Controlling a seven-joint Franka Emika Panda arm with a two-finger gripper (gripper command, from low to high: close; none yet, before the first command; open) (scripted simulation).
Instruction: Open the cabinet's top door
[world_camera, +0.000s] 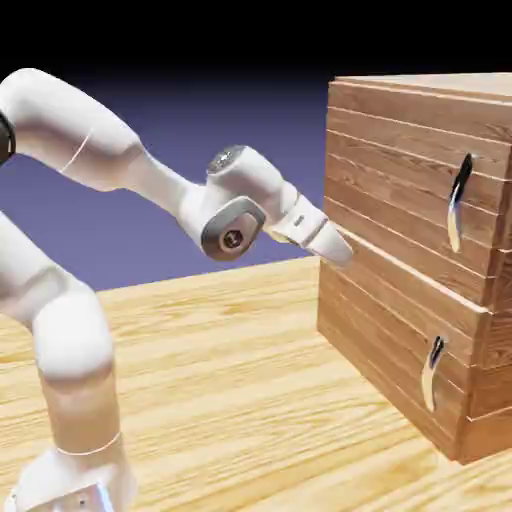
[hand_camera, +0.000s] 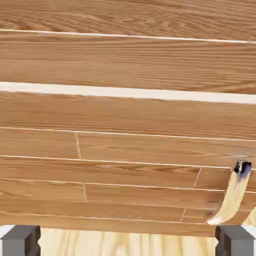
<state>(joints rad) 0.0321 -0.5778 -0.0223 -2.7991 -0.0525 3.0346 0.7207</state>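
The cabinet (world_camera: 400, 300) of reddish-brown planks stands at the exterior view's right. Its top door (world_camera: 400, 170) carries a long curved metal handle (world_camera: 458, 200) near the panel's right side. My gripper (world_camera: 340, 248) hovers close to the cabinet's front near its left edge, about level with the seam between the two panels, well left of that handle and below it. In the hand view the cabinet's planks (hand_camera: 125, 150) fill the picture, and both grey fingertips (hand_camera: 20, 240) sit wide apart with nothing between them. My gripper (hand_camera: 127, 243) is open.
The lower panel (world_camera: 390, 340) has a shorter curved handle (world_camera: 432, 372), which also shows in the hand view as a short handle (hand_camera: 232, 197) at the lower right. A pale seam (hand_camera: 125, 92) crosses the planks. The light wooden table (world_camera: 250, 400) lies under the arm.
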